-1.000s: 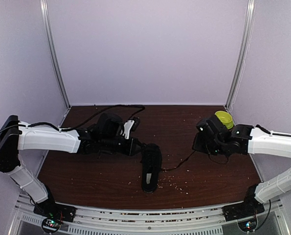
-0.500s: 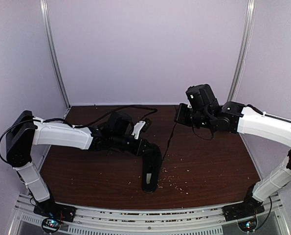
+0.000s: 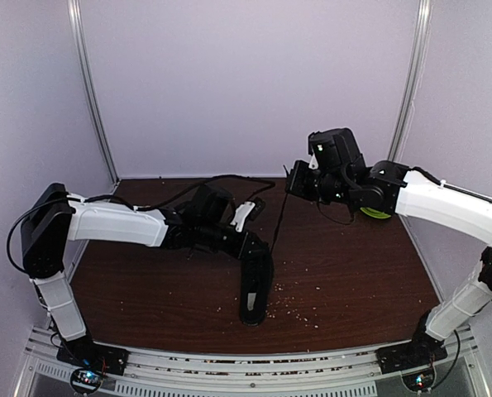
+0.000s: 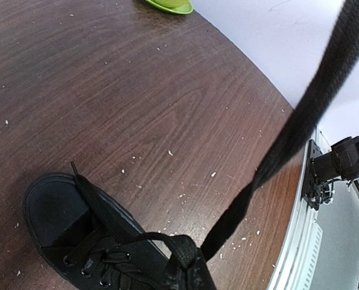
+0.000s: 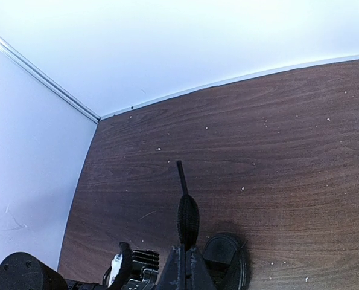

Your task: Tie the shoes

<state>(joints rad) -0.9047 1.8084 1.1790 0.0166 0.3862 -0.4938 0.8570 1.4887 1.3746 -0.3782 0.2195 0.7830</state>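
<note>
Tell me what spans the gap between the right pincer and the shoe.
One black lace, stretched taut from the right pincer down to the shoe; nothing else. The top view shows it.

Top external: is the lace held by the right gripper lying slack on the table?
No, the lace runs in a straight raised line from the shoe up to the right gripper.

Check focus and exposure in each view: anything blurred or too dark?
Left wrist: the lace near the lens is soft-edged, the table grain sharp. Top external: light is even, yet the shoe reads as a flat black shape. Right wrist: lace and shoe toe are dark silhouettes, little detail.
</note>
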